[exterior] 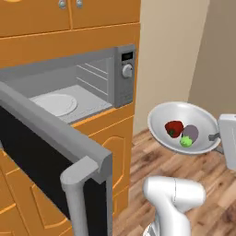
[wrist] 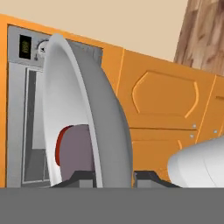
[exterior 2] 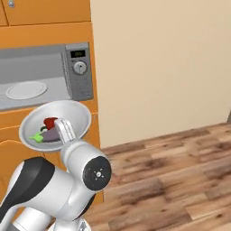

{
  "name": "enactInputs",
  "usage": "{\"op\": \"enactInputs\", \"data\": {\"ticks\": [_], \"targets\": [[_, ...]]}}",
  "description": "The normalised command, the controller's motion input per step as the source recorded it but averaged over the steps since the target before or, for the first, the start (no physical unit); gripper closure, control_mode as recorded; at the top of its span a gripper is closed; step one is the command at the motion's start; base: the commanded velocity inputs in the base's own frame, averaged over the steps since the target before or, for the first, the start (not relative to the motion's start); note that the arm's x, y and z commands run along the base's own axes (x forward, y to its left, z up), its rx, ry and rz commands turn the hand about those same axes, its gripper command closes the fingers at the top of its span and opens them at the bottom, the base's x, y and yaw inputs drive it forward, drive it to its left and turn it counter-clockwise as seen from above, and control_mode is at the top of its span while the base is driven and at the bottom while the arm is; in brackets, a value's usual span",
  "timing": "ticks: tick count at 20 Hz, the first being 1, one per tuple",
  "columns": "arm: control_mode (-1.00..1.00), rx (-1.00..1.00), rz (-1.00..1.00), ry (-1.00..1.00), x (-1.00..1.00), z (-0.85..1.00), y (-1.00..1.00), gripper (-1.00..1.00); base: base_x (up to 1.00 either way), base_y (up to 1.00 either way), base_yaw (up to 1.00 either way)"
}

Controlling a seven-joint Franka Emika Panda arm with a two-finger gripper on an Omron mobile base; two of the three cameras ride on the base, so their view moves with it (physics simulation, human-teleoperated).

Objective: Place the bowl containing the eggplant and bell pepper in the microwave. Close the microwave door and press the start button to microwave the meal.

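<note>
The pale grey bowl (exterior: 161,120) hangs in the air to the right of the open microwave (exterior: 87,76), level with the cabinet below its opening. Inside it lie the red bell pepper (exterior: 174,128) and the purple-grey eggplant (exterior: 190,133) with its green end. My gripper (exterior: 215,137) is shut on the bowl's right rim. In the hand view the bowl (wrist: 96,109) stands edge-on between my fingertips (wrist: 81,177), with the eggplant (wrist: 76,148) and bell pepper (wrist: 58,144) behind its wall. The microwave door (exterior: 46,147) is swung wide open toward the base.
A white turntable plate (exterior: 55,104) lies inside the microwave. The control panel (exterior: 125,73) with a dial is on its right side. The door's bar handle (exterior: 76,193) juts out at lower left. Orange cabinets (exterior: 115,143) sit above and below; wood floor (exterior 2: 171,171) spreads to the right.
</note>
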Motion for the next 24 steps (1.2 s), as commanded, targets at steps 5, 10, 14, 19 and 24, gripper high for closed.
{"op": "enactInputs", "data": {"ticks": [5, 10, 14, 19, 24], "targets": [[1.00, 0.00, 0.00, 0.00, 0.00, 0.00, 0.00, 1.00, 0.38, 0.00, 0.60], [1.00, 0.00, 0.00, 0.00, 0.00, 0.00, 0.00, 1.00, 0.01, 0.00, 0.63], [1.00, 0.00, 0.00, 0.00, 0.00, 0.00, 0.00, 1.00, 0.03, -0.09, 0.53], [1.00, 0.00, 0.00, 0.00, 0.00, 0.00, 0.00, 1.00, 0.10, -0.26, 0.48], [1.00, 0.00, 0.00, 0.00, 0.00, 0.00, 0.00, 1.00, 0.00, -0.36, 0.42]]}}
